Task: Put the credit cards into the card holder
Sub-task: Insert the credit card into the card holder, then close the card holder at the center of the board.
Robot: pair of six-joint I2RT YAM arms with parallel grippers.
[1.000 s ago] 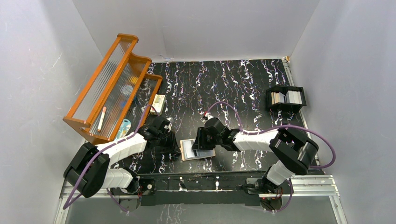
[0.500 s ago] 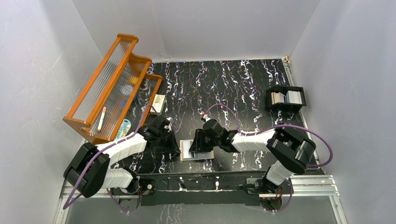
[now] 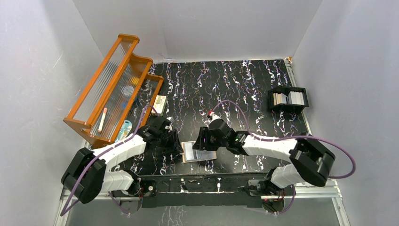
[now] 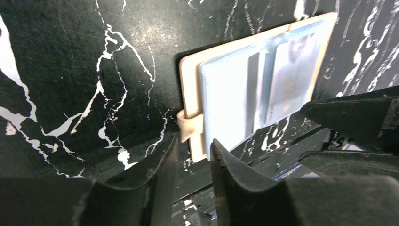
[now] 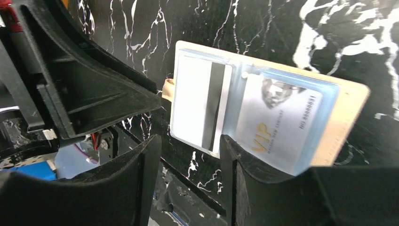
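The tan card holder (image 3: 199,152) lies open on the table near the front edge. In the right wrist view its clear pockets hold a white card with a dark stripe (image 5: 200,101) on the left and a pale VIP card (image 5: 277,122) on the right. My right gripper (image 5: 190,146) is open and empty, low over the holder's near edge. One of its fingers (image 5: 244,169) overlaps the VIP card's corner. My left gripper (image 4: 194,150) is open a little and empty, just short of the holder's snap tab (image 4: 188,125). In the top view the left gripper (image 3: 174,143) and the right gripper (image 3: 201,142) flank the holder.
An orange ribbed rack (image 3: 110,89) stands at the far left, with a small white box (image 3: 160,104) beside it. A black compartment tray (image 3: 288,99) with cards stands at the far right. The table's front rail (image 3: 202,181) runs just below the holder.
The right arm's elbow has swung out to the right and its gripper has drawn back slightly from the holder. The holder and the left arm have hardly moved.
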